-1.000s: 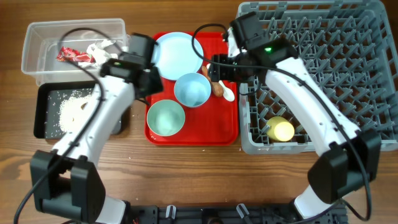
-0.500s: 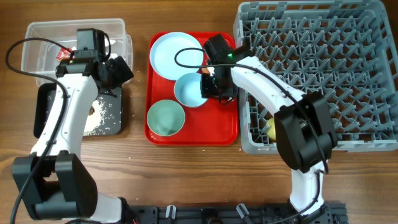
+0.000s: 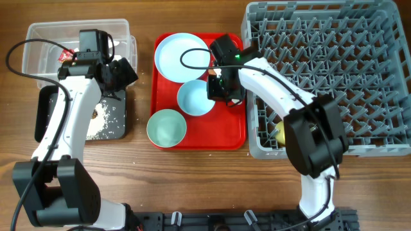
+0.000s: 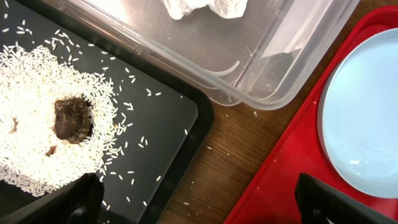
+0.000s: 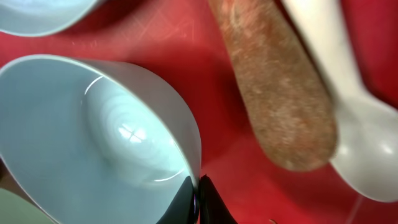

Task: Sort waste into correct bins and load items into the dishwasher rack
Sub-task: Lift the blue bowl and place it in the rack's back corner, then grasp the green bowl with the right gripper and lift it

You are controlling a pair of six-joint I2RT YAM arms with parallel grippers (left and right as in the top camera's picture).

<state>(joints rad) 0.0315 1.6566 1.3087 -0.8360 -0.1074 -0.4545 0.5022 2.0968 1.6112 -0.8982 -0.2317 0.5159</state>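
While tight on the rim of the blue bowl point(image 5: 93, 137), right pincer point(image 5: 198, 196) near the orange-brown stick point(image 5: 273, 93).

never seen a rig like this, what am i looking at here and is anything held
Two robot arms with two-finger grippers stand at a table. One picture looks down from above; the other two come from wrist cameras. A red tray carries a plate, a blue bowl, a greenish bowl, a brown stick and a white spoon. Left of it sit a clear tub and a black tray of rice; right, a grey rack. The right gripper pinches the blue bowl's rim; the left gripper hangs open, empty.
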